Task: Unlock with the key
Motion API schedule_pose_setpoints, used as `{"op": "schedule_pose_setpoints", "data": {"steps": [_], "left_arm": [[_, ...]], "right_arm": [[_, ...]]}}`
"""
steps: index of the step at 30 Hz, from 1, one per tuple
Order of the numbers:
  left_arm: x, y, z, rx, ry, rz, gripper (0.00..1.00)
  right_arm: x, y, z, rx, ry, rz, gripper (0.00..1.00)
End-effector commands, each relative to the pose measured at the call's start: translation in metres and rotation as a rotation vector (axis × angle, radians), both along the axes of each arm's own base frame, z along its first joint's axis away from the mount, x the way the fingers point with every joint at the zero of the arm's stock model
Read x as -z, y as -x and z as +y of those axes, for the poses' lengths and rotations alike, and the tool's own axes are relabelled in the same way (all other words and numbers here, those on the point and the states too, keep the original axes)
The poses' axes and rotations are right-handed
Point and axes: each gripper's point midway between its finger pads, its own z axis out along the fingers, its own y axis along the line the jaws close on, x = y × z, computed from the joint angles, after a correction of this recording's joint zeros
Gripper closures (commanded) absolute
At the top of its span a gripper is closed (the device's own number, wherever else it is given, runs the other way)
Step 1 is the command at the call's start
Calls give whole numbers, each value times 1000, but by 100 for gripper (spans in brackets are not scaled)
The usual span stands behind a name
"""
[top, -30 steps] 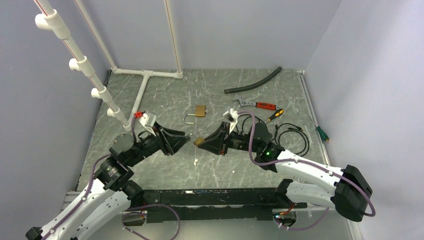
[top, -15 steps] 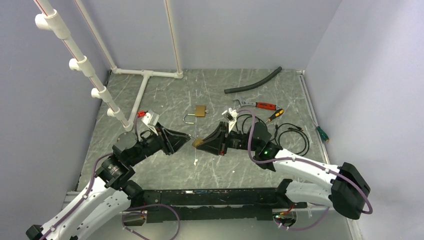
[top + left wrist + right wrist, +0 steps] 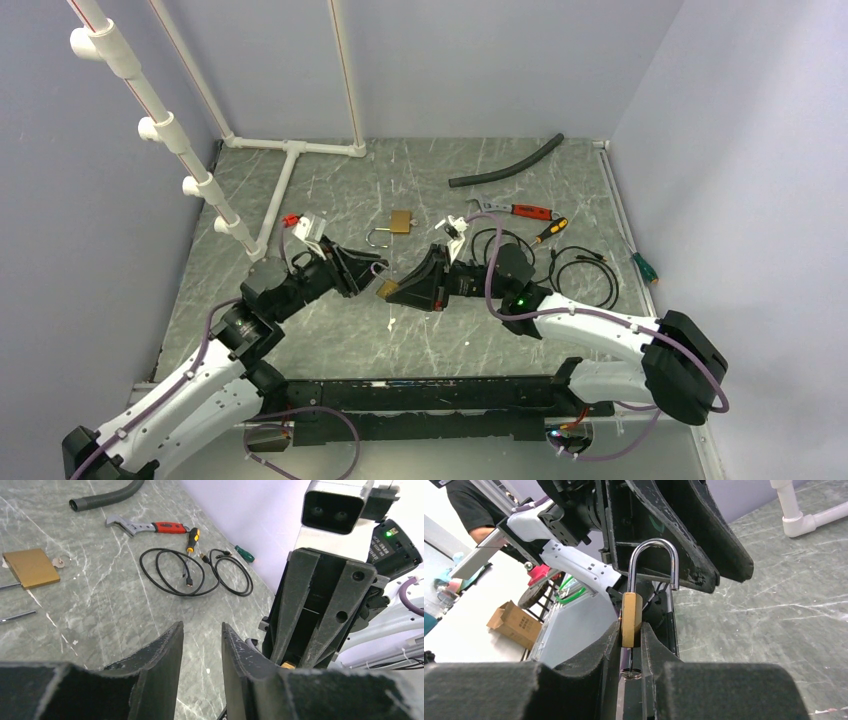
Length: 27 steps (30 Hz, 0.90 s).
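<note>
Held padlock (image 3: 630, 620) sits between the fingers of the right gripper (image 3: 393, 292), mid-table (image 3: 330, 190); left gripper (image 3: 370, 270) just left of it. Second padlock (image 3: 400, 222) lies behind them. Wrench (image 3: 510, 210), screwdriver (image 3: 549, 230), cable (image 3: 585, 272) to the right; hose (image 3: 505, 166) behind those.

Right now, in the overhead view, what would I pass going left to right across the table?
White pipe rack → brass padlock lying on the table → red-handled wrench → green screwdriver.

Readable text: I find none anywhere.
Small white print on black right-arm housing (image 3: 384, 546): too blurred for me.
</note>
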Motion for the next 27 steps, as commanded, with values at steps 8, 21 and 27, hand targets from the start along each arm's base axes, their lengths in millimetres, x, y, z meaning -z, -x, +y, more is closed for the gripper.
{"op": "schedule_pose_setpoints", "data": {"steps": [8,21,27], "left_arm": [[-12,-4,26,-138,41,-42,58],[7,-10,11,-106,69,46,61],[-21,-4,3,-40,98,-46,61]], "right_arm": [[-31,-14,-5,102,-72,-79,100],[-24,-6,10,9,-43,-84,100],[-5,-1,18,-50,-52,-2,100]]}}
